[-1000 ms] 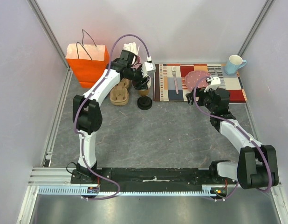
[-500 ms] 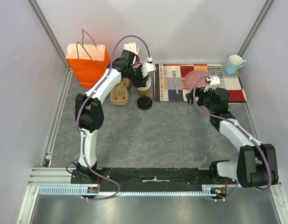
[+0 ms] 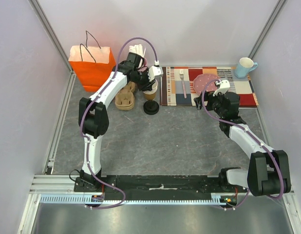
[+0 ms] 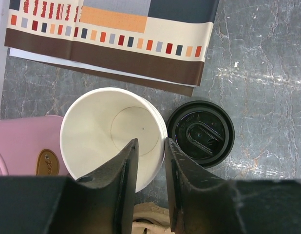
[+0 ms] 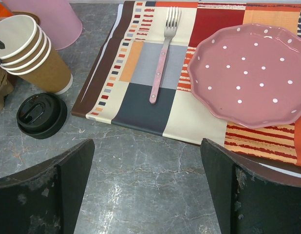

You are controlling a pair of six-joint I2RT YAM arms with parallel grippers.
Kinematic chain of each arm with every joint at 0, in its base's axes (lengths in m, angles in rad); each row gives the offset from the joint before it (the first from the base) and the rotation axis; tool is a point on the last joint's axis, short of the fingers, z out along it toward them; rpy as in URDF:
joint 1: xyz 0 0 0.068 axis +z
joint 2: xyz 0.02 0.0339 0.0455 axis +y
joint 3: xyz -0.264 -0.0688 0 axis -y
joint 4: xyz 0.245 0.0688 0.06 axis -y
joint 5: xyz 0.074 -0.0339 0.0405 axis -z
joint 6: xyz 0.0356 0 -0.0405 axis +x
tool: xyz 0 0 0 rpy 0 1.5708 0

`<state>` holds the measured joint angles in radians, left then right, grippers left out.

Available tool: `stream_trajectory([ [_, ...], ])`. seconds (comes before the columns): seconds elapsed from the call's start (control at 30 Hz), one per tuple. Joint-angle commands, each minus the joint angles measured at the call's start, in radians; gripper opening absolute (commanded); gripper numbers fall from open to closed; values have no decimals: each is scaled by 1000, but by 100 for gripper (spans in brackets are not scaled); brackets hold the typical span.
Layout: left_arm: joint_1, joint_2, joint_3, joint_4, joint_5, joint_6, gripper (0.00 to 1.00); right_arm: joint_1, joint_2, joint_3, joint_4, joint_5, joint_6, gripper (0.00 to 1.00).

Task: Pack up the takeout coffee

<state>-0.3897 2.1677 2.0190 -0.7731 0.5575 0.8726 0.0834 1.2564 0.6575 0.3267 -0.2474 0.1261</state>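
Note:
A stack of lidless brown paper cups (image 3: 150, 91) (image 4: 106, 131) (image 5: 28, 53) with cream rims stands left of the placemat. My left gripper (image 3: 151, 83) (image 4: 151, 141) straddles the top cup's rim, one finger inside and one outside, jaws narrow; whether they pinch the wall is unclear. A round black lid (image 3: 151, 107) (image 4: 200, 134) (image 5: 41, 115) lies on the table just beside the stack, with no cup body showing under it. The takeout coffee as a capped cup is out of view. My right gripper (image 3: 199, 101) (image 5: 146, 142) hovers wide open over bare table before the placemat, holding nothing.
An orange paper bag (image 3: 92, 66) stands at the back left, with a cardboard cup carrier (image 3: 125, 97) beside the stack. The striped placemat (image 3: 170, 95) carries a fork (image 3: 183, 82) and a pink dotted plate (image 3: 205, 80). A pale blue mug (image 3: 245, 66) stands back right. A pink tumbler (image 4: 24, 146) adjoins the cups.
The left gripper has come down over the cup stack and its jaws have narrowed around the top rim. The right arm has stayed put.

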Motion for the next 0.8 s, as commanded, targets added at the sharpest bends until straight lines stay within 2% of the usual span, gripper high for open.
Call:
stream_trajectory([
  [0.0,-5,20,46,-17,1,46,33,4,1,36,26,-7,-13,98],
  [0.17,-6,21,46,-25,2,49,18,3,-2,34,25,-6,-14,98],
  [0.3,-9,21,46,-29,5,52,15,4,0,36,26,-6,-13,98],
  [0.37,-11,17,47,-29,10,49,2,4,-2,34,26,-7,-13,98],
  [0.6,-14,-34,49,-23,38,-27,2,4,-3,36,28,-21,1,98],
  [0.77,-12,-69,40,20,-37,-121,2,30,11,37,52,-33,41,98],
])
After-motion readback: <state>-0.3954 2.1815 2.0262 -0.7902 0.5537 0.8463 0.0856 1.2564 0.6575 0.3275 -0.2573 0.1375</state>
